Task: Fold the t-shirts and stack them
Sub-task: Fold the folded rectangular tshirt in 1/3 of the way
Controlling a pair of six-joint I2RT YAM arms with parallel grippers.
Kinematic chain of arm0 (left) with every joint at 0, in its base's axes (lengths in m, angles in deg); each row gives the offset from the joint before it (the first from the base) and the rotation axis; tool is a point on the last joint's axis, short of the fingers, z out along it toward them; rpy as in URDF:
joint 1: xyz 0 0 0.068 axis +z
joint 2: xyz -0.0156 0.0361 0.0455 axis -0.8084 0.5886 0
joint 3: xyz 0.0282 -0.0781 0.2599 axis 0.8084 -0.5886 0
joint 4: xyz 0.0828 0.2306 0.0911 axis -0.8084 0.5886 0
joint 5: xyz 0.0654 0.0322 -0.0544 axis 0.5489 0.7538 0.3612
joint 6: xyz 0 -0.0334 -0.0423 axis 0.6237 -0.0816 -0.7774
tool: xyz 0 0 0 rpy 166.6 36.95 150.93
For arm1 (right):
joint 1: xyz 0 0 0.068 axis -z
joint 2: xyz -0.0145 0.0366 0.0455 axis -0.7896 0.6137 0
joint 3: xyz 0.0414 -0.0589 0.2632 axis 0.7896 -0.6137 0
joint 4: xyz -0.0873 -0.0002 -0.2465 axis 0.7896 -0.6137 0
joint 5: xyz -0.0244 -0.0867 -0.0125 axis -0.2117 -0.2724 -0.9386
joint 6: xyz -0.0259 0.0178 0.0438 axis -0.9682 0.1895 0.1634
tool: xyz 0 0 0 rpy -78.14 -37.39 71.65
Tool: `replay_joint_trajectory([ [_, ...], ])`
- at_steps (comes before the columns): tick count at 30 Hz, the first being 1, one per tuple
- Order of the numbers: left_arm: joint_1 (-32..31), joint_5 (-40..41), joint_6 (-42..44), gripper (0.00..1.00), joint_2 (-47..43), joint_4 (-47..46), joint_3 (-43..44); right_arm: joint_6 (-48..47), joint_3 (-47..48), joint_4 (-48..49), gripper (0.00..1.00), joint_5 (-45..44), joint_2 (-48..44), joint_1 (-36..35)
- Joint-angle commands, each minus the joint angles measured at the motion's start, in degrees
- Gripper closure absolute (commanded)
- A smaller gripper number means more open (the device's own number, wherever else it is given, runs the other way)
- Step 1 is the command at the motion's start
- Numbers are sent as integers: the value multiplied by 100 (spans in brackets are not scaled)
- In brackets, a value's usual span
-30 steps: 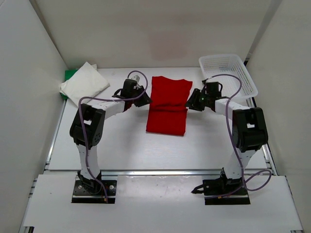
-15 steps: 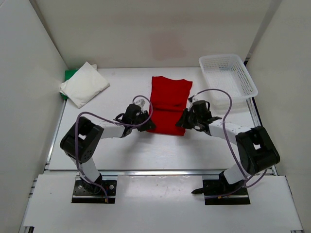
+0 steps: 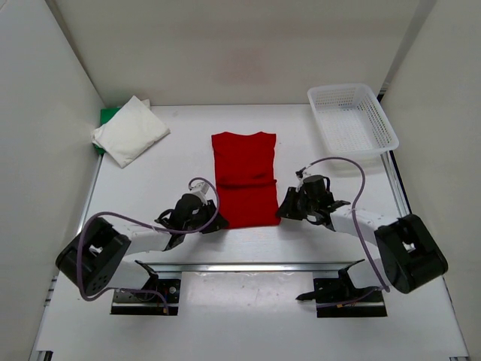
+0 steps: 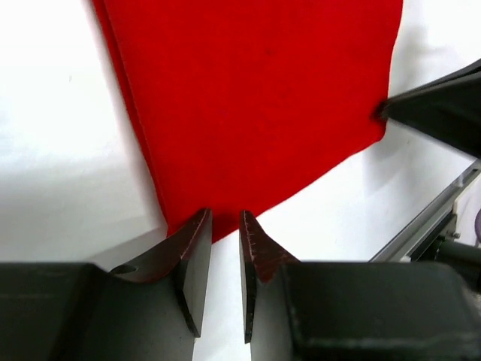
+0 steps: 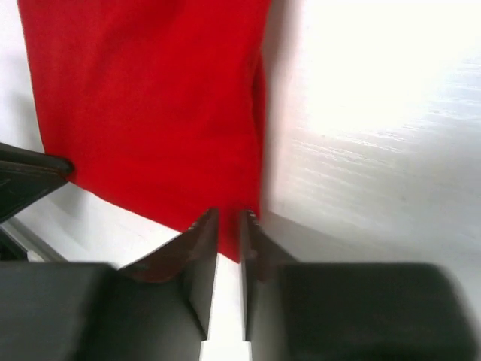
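Top external view: the left gripper and right gripper each stand nearly together, right beside a near corner of the red shirt. Within the last second the shirt has slid nearer and leftward as a long folded strip. It is probably being drawn flat for its next fold. Both arms lie low, elbows pulled toward the near edge, forearms reaching inward. The white shirt lies over the green shirt, far left.

Green t-shirt mostly beneath white t-shirt
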Motion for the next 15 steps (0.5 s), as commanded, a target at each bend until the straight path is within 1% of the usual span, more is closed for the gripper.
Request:
replay_joint_trajectory([
  [1, -5, 326, 56, 67, -535, 656, -32, -126, 320, -420, 82, -338, -505, -99],
  [2, -22, 326, 82, 66, -685, 753, 117, -204, 547, -482, 78, -382, -497, -239],
  [3, -49, 343, 117, 66, -782, 815, 179, -266, 837, -579, 77, -478, -471, -310],
  [5, -145, 396, 135, 65, -818, 912, 416, -433, 1278, -694, 85, -506, 1, -529],
  [7, -198, 361, 100, 65, -704, 851, 496, -600, 1786, -677, 98, -400, 493, -635],
  [8, -268, 361, 65, 65, -617, 781, 479, -601, 1885, -642, 100, -348, 792, -740],
  [13, -251, 194, 3, 65, -195, 359, 172, -855, 2798, -667, 100, -435, 1970, -1048],
  [15, -164, 159, 29, 66, -168, 280, 49, -943, 3098, -677, 100, -523, 2313, -1066],
])
